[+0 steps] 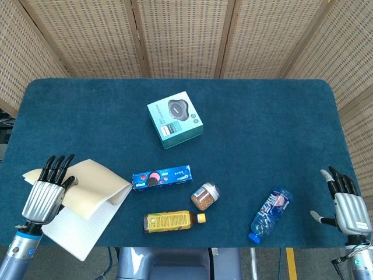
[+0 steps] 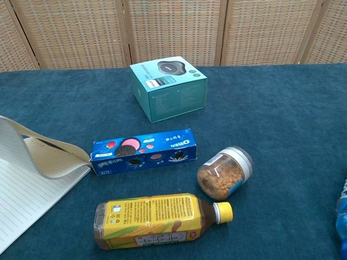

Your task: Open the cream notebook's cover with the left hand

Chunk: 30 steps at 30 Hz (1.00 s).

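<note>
Left hand [image 1: 44,195]: we see it holding the cream notebook's [image 1: 81,219] cover [image 1: 93,189] lifted.
Right hand [image 1: 348,207]: fingers spread, holding nothing.

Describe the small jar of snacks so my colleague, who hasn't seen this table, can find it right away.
On the blue-carpeted table, look near the front edge, toward the middle. Between the blue Oreo cookie box and the blue-labelled water bottle lies the small clear plastic jar of orange-brown snack balls, on its side just above the yellow corn-drink bottle's cap. It alone is see-through and stubby.
</note>
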Tool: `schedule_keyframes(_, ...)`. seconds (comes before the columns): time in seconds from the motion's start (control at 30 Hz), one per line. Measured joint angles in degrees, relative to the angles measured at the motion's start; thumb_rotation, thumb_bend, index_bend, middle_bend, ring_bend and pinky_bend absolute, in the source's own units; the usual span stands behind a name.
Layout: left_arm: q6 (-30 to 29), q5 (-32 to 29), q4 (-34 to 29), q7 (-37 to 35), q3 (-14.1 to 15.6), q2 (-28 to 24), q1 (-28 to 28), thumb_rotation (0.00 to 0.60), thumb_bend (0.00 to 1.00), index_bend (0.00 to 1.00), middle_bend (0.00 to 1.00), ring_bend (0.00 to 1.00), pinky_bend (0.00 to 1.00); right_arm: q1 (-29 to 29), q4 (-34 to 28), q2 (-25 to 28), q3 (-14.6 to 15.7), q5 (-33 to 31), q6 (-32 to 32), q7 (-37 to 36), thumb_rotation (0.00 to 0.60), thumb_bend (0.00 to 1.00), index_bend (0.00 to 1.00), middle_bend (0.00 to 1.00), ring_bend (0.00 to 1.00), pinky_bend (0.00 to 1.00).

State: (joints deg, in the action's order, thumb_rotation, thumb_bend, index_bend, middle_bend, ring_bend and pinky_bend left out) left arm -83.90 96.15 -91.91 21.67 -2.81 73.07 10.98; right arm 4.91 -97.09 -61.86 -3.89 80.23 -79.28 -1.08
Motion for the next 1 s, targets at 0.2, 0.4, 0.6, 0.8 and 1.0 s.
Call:
schedule_keyframes(0.2, 2.5, -2.1, 1.1, 1.8, -3.4, 2.6, 3.5, 0.600, 0.72, 0.83, 0.00, 0.00, 0.00, 0.0, 0.1, 0.0, -0.1, -0.1, 0.1, -0.3, 0.600, 0.05, 0.03, 0.00, 0.00, 0.00)
schedule_keyframes(0.4, 3.8, -4.0, 3.8, 2.3, -5.6, 5.0, 6.0, 0.600, 0.71, 0.83, 0.00, 0.00, 0.00, 0.1, 0.1, 0.0, -0.1, -0.1, 0.1, -0.5, 0.600, 0.05, 0.03, 0.00, 0.00, 0.00)
schedule_keyframes(0.6, 5.2, -6.5, 7.7, 2.0, -7.7, 7.4, 8.5, 0.600, 0.71, 0.83, 0.00, 0.00, 0.00, 0.1, 0.1, 0.1, -0.1, -0.2, 0.3, -0.7, 0.600, 0.05, 0.03, 0.00, 0.00, 0.00)
schedule_keyframes(0.8, 6.2, -8.8, 12.3, 0.7, -9.8, 10.1, 11.1, 0.600, 0.71, 0.83, 0.00, 0.00, 0.00, 0.2, 0.0, 0.1, -0.1, -0.2, 0.4, -0.9, 0.600, 0.05, 0.03, 0.00, 0.00, 0.00)
schedule_keyframes(1.0, 6.6, -9.6, 16.9, -1.0, -11.2, 12.9, 13.8, 0.600, 0.70, 0.83, 0.00, 0.00, 0.00, 0.2, 0.0, 0.1, -0.1, -0.4, 0.6, -1.1, 0.600, 0.05, 0.03, 0.00, 0.00, 0.00)
